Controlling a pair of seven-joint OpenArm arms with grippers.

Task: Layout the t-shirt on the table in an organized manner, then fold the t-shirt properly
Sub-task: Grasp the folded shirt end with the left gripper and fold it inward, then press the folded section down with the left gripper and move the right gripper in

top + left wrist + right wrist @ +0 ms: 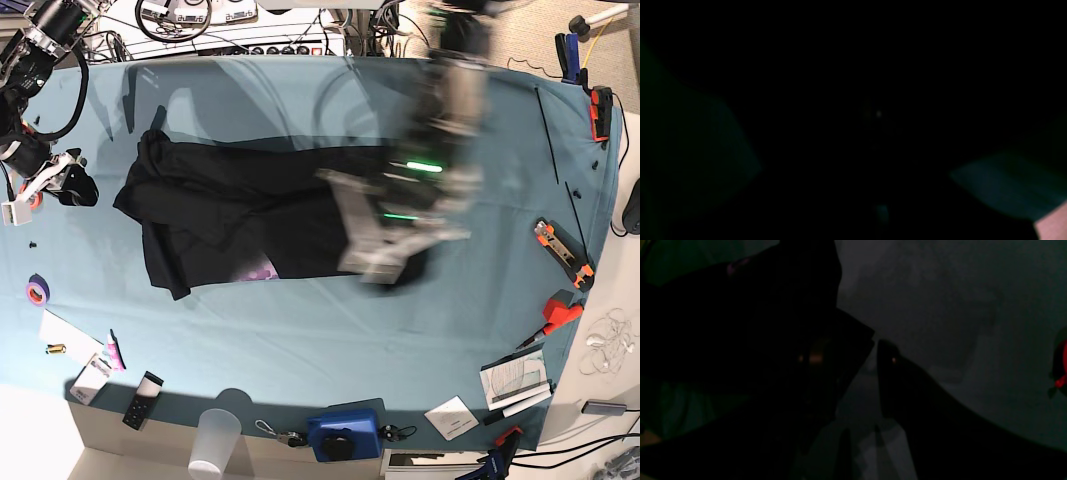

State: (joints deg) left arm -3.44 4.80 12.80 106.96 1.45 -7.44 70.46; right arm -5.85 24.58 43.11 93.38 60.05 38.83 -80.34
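The black t-shirt lies in a long, creased strip across the teal table, with a bit of purple print at its near edge. My left gripper is motion-blurred at the shirt's right end. In the left wrist view black t-shirt fabric fills nearly everything and hides the fingers, with slivers of table beside it. My right gripper hovers off the shirt's left end. In the right wrist view the right gripper is open, with a corner of the shirt and table showing in the gap.
A translucent cup, a blue box and a remote sit at the near edge. A purple tape roll lies left. Orange-black tools, a red tool and papers line the right side. Cables run behind.
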